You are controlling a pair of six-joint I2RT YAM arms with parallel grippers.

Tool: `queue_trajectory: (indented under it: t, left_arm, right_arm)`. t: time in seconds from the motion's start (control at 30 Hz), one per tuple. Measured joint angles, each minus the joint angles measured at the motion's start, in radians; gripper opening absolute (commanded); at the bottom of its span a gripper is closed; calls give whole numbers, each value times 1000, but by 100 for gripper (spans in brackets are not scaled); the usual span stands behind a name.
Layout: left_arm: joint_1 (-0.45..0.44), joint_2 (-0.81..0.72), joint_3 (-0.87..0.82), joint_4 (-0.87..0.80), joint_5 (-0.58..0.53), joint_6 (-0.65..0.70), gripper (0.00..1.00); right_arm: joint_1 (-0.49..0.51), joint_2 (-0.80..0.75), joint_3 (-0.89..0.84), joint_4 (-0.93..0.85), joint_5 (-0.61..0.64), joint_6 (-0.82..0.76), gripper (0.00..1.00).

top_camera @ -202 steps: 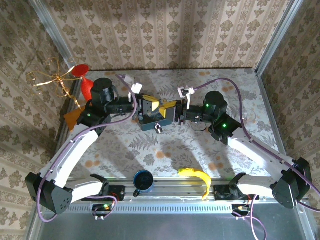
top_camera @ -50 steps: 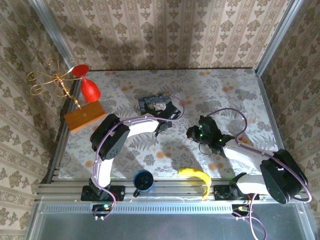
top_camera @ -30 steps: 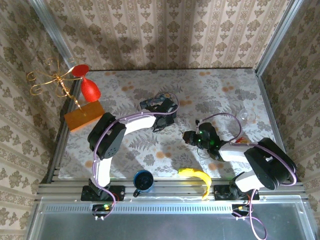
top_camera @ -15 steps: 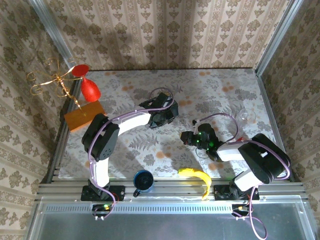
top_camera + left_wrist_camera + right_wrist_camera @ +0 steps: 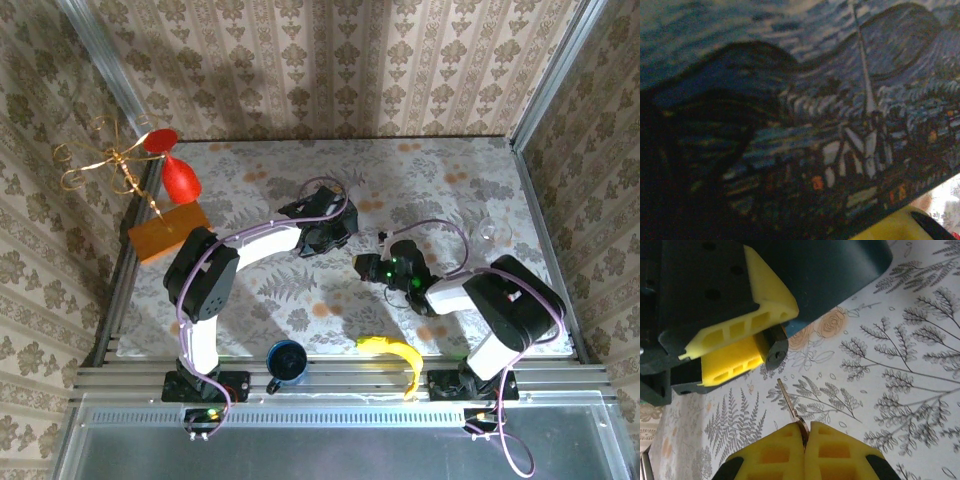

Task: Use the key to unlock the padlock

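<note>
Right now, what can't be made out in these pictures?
- The padlock: not surely identifiable. In the right wrist view a small dark round piece sits at the left pincer, whose fingers hide the rest.
- The left pincer's grip: the left wrist view is blurred, too close to the blue tin.
- The key: its bow is hidden inside the shut right pincer; it is too small in the top view.

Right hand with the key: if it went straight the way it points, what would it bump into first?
Probably the small dark round piece between the yellow fingers of the left hand, just ahead of the key's tip. Depth is unclear.
</note>
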Motion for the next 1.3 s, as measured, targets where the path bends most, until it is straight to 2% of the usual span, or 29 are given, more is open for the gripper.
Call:
queue_trajectory:
  t: [0.57,1.3]
  left_arm:
    - [1,0,0,6,22,-7,0]
    - [5,0,0,19,30,-15,0]
  right_arm:
    - [-17,82,23,115,-18,42,0]
    - [-13,108,48,128,1,45,0]
